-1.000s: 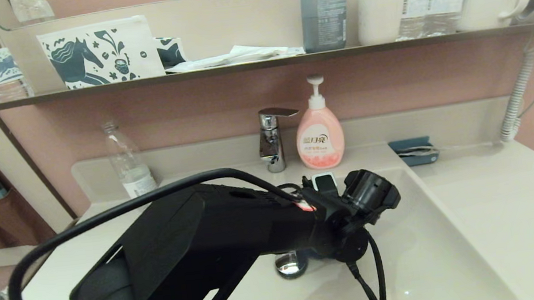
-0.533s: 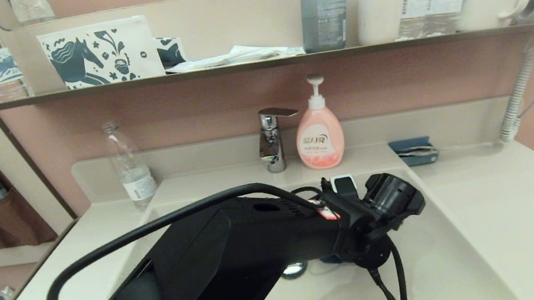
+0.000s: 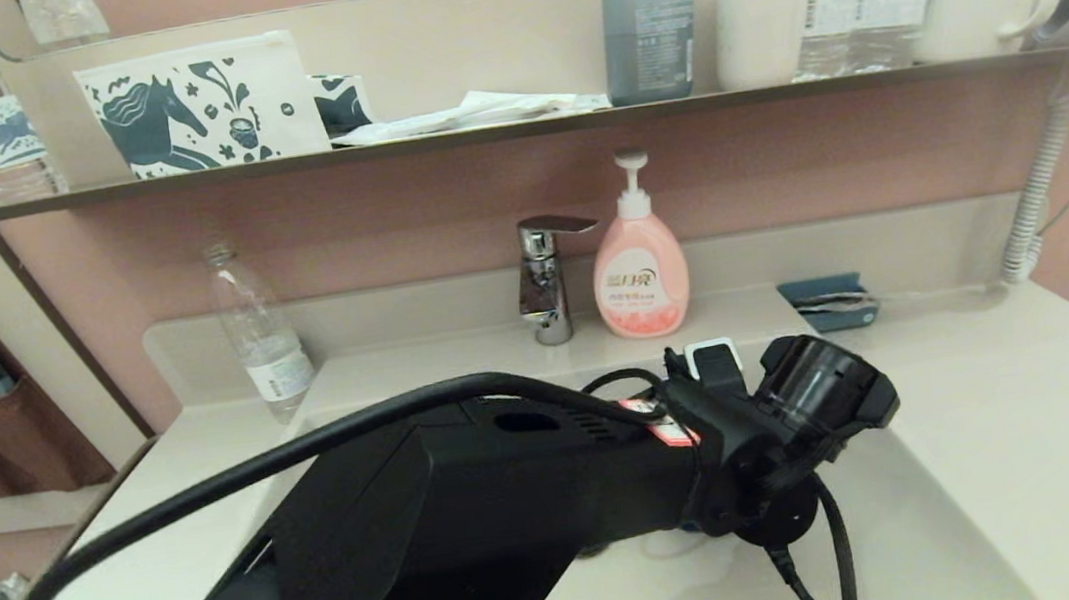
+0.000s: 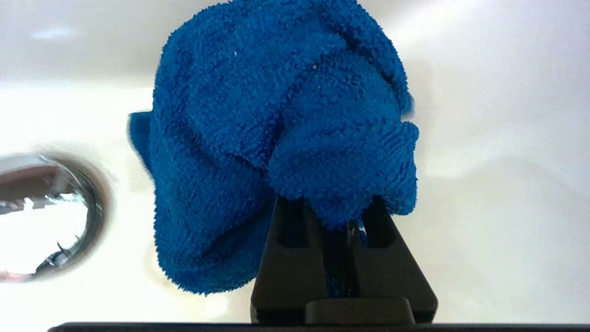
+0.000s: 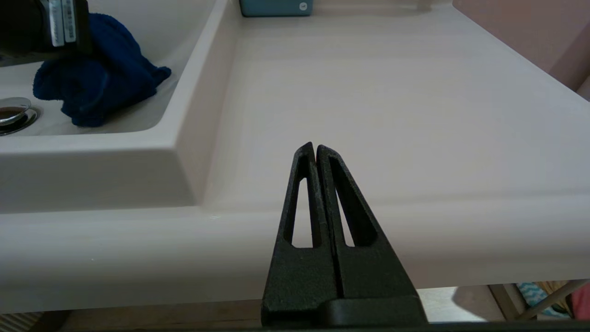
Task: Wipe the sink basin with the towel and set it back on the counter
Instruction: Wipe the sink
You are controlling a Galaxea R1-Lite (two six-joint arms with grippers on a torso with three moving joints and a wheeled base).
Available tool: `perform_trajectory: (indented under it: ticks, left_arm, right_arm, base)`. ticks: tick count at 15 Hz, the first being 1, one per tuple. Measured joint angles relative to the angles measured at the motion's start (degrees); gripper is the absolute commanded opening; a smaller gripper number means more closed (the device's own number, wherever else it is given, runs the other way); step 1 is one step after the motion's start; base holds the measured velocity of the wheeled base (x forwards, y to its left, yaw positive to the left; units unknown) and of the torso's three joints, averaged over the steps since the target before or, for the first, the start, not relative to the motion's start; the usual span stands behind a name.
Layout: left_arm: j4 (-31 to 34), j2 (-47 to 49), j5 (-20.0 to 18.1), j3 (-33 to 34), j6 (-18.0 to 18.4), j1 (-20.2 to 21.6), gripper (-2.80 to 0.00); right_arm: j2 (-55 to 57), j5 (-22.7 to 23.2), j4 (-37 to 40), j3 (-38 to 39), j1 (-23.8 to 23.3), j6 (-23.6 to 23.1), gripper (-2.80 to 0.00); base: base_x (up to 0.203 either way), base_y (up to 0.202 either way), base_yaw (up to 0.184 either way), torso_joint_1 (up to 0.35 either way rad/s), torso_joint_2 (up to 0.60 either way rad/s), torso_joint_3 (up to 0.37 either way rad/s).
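Now we have swept our left gripper [image 4: 343, 216], clenched on the towel [image 4: 276, 138], rightward past the drain plug [image 4: 41, 216] across the sink basin [image 3: 884, 542]; wiping continues. Right gripper [image 5: 316, 152] idles closed.

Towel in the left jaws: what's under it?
Under the towel, held by the left gripper, is bare sink basin; the drain plug sits beside it. The covered patch is hidden.

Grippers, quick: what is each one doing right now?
Left gripper: shut on the bunched royal-blue terry towel, down in the cream-white sink basin.
Right gripper: shut, empty, at the cream-white counter's front edge.
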Motion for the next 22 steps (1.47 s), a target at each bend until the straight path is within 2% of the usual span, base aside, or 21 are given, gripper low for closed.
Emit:
perform_trajectory:
  ticks: [2,6,10,13,19,22]
  left_arm:
    - [2.3,-1.3,-0.4,0.0,-0.9,-1.8,-2.80]
    - [9.4,-2.3,-0.8,0.2,-6.2,-4.9,-2.80]
    - [19.0,-2.9,-4.4,0.2,-9.6,-5.6,-2.80]
    - [24.2,-3.0,-4.4,1.7,-10.0,-5.3,-2.80]
    - [24.1,-3.8,-4.4,10.2,-9.7,-1.3,-2.80]
    - [23.9,-5.4,-4.4,14.4,-7.4,1.5,-2.80]
  right_arm:
    - [0.0,0.0,0.0,0.0,0.0,0.0,-2.80]
    - [0.0,0.0,0.0,0.0,0.0,0.0,-2.80]
    - [0.0,0.0,0.0,0.0,0.0,0.0,-2.80]
    - [0.0,0.0,0.0,0.0,0.0,0.0,-2.80]
    - [0.0,0.0,0.0,0.0,0.0,0.0,-2.80]
    - [0.0,0.0,0.0,0.0,0.0,0.0,-2.80]
  base:
    - [0.000,0.000,0.000,0.000,0.00,0.000]
    - [0.000,0.000,0.000,0.000,0.00,0.000]
    - [0.000,0.000,0.000,0.000,0.00,0.000]
    - [0.000,0.000,0.000,0.000,0.00,0.000]
    - [0.000,0.000,0.000,0.000,0.00,0.000]
    - [0.000,0.000,0.000,0.000,0.00,0.000]
